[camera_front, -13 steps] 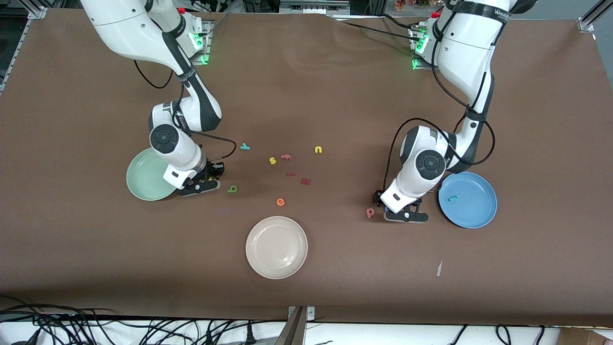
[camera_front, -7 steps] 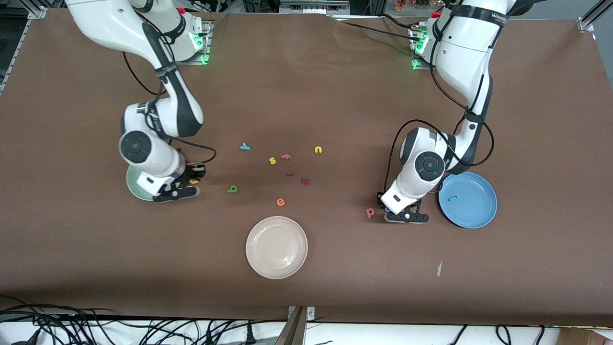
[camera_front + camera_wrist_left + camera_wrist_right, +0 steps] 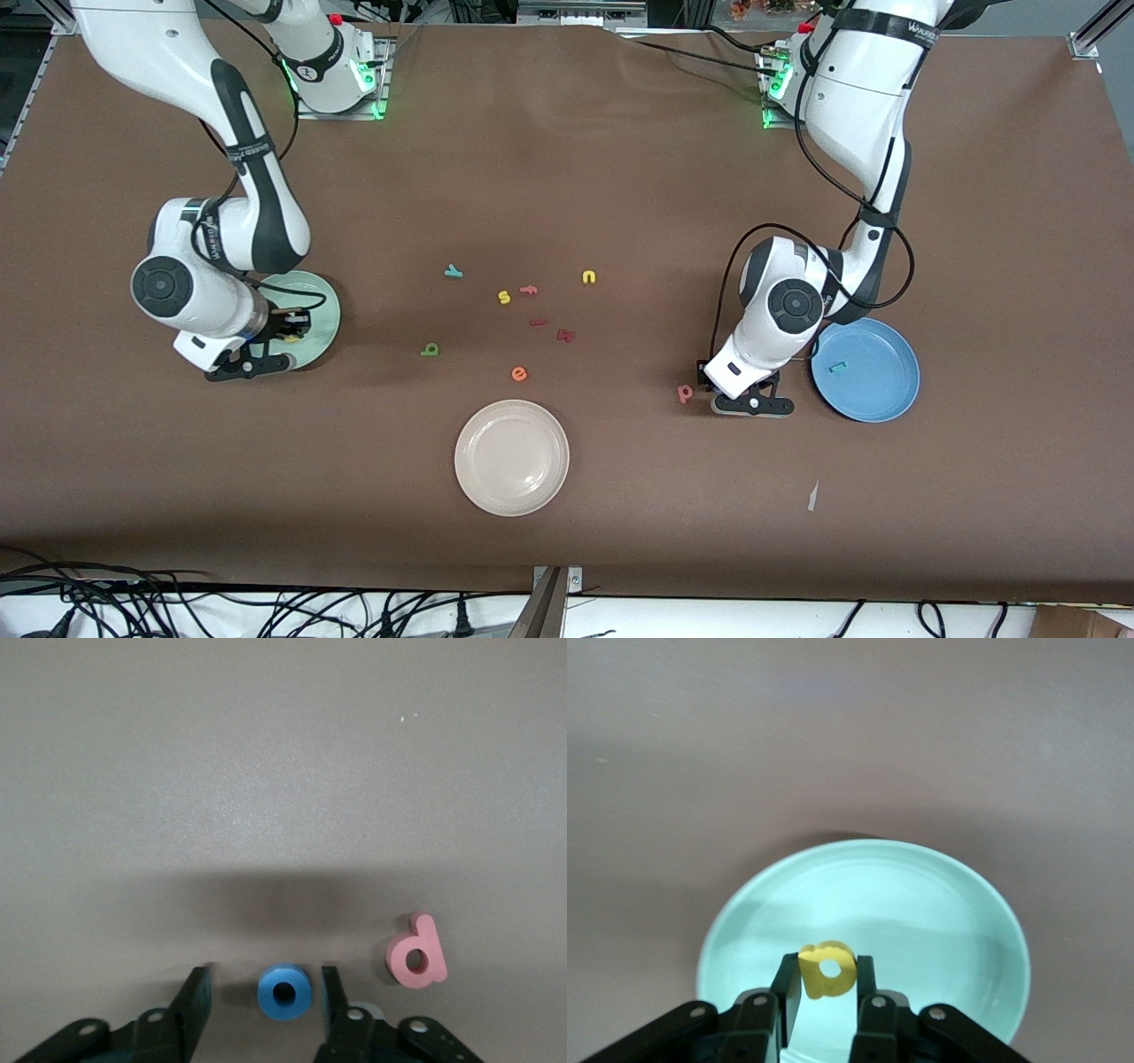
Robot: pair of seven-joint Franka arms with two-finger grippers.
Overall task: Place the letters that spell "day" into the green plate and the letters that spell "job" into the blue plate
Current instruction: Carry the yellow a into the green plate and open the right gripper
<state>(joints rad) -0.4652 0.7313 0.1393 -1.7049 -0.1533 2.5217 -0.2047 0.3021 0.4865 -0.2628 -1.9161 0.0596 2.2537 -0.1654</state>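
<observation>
Right gripper (image 3: 826,985) pinches the yellow letter (image 3: 827,969) over the green plate (image 3: 939,904); left gripper (image 3: 264,997) straddles the blue o (image 3: 284,992), unclamped

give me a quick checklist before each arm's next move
1. Right gripper shut on the yellow letter: ok.
2. Yellow letter over the green plate: ok.
3. Left gripper straddles the blue o on the table: ok.
4. Left gripper gripping the o: not ok; gaps show on both sides.
5. Pink letter clear of the left gripper: ok, lying beside it, apart.
6. Blue plate ready beside the left gripper: ok, teal j already in it.
</observation>
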